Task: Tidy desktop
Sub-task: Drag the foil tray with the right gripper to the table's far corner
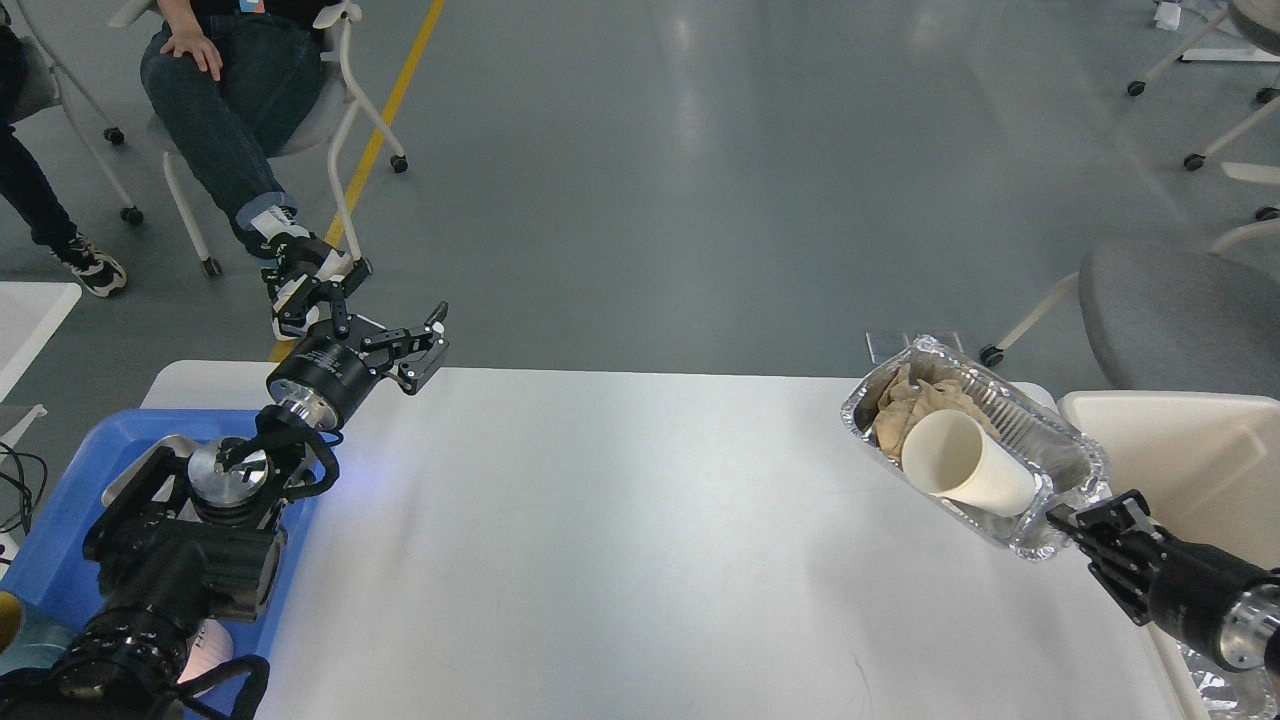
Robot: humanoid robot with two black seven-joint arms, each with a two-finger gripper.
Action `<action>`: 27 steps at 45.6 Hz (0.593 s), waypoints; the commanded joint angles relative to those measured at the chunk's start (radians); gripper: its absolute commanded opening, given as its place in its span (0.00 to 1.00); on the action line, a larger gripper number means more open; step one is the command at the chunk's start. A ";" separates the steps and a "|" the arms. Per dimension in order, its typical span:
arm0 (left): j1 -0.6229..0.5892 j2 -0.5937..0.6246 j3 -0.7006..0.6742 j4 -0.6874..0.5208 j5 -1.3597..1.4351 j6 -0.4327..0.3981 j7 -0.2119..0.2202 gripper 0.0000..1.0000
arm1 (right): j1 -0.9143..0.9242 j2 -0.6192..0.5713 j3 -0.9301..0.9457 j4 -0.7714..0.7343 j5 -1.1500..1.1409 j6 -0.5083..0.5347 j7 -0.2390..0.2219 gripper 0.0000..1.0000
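Desktop (600, 560) fills the lower middle, white, rounded far corners, its surface bare between the two arms. Far edge runs just behind the left pincer (365, 320); right edge sits under the foil tray (1075, 462).

Right pincer (1062, 517): clamped on the near rim of the foil tray, holding it tilted over the desktop's right edge. One tray. Inside it: one white paper cup (965, 465) lying on its side, mouth toward the left, and one wad of crumpled brown paper (915, 400) behind the cup.

Right of that pincer: one cream bin (1190, 440), touching or just beside the desktop edge, can't tell which; contents unclear.

Left pincer: fingers spread, holding nothing, over the far left corner of the desktop. Below it, under the arm: one blue tray (55, 520), contents mostly hidden by the arm.

Beyond the far edge: open grey floor (700, 180), one yellow line (385, 110), a grey chair (1180, 320) behind the right pincer, seated person's legs (220, 100) behind the left pincer.
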 commanded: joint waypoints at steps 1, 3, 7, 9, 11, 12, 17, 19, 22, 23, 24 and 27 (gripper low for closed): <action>0.005 0.008 0.001 0.000 0.034 0.000 0.000 0.97 | -0.050 0.000 0.024 -0.001 0.068 -0.143 0.000 0.00; 0.006 0.008 0.001 0.000 0.034 0.000 0.000 0.97 | -0.065 0.000 0.028 -0.001 0.078 -0.179 0.000 0.00; 0.005 0.013 0.001 0.000 0.034 0.000 0.001 0.97 | -0.081 0.001 0.038 -0.003 0.092 -0.249 0.000 0.00; 0.005 0.019 0.001 0.000 0.034 0.000 0.001 0.97 | -0.084 0.003 0.041 -0.004 0.104 -0.283 0.000 0.00; 0.006 0.022 0.001 0.000 0.034 0.000 0.001 0.97 | -0.084 0.004 0.047 -0.007 0.129 -0.328 0.000 0.00; 0.006 0.022 0.001 0.000 0.034 0.000 0.001 0.97 | -0.084 0.004 0.048 -0.009 0.141 -0.345 0.000 0.00; 0.011 0.031 0.001 -0.002 0.034 0.000 0.001 0.97 | -0.091 0.004 0.047 -0.026 0.195 -0.444 -0.001 0.00; 0.011 0.039 0.001 -0.002 0.034 0.002 0.001 0.97 | -0.095 0.004 0.048 -0.033 0.212 -0.476 -0.001 0.00; 0.011 0.050 0.001 -0.002 0.034 0.002 0.001 0.97 | -0.099 0.006 0.048 -0.055 0.239 -0.516 0.000 0.00; 0.011 0.051 0.001 -0.002 0.034 0.002 0.001 0.97 | -0.101 0.006 0.047 -0.062 0.246 -0.527 0.000 0.00; 0.011 0.054 0.001 -0.002 0.034 0.002 0.001 0.97 | -0.101 0.007 0.048 -0.067 0.250 -0.536 0.000 0.00; 0.011 0.059 0.001 -0.002 0.034 0.002 0.001 0.97 | -0.101 0.021 0.048 -0.076 0.253 -0.570 0.000 0.00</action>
